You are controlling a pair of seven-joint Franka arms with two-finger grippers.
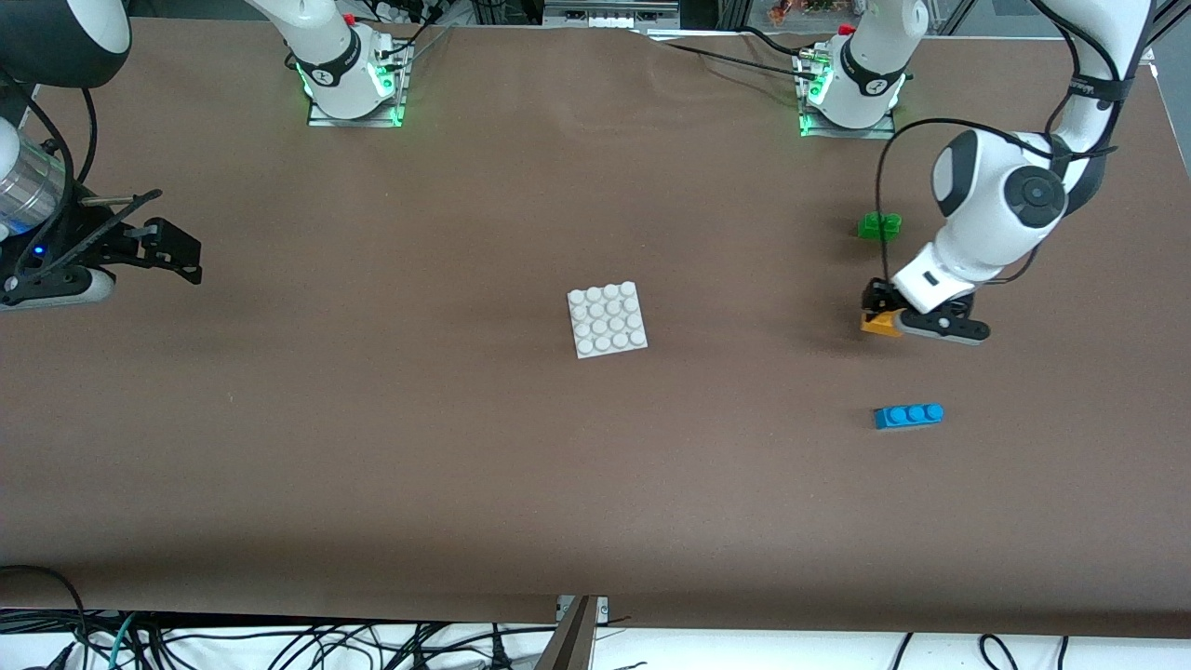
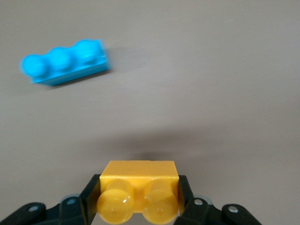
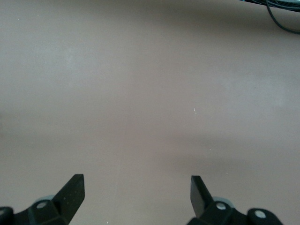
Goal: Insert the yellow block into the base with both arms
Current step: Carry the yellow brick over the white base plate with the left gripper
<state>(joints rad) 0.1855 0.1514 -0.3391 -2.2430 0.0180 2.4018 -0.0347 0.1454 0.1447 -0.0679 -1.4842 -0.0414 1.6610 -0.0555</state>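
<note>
Clamped on the yellow block, the left pincer sits low over the bench toward the left arm's end, its fingers pressing the block's two short sides while the studs face the wrist camera. The block does not touch the bench. A blue brick lies nearer the front camera than the block; a green brick lies farther from it. Mid-bench, well apart from the block, the white base lies flat, studs up. Over the right arm's end, the right pincer waits, jaws spread wide, holding nothing.
</note>
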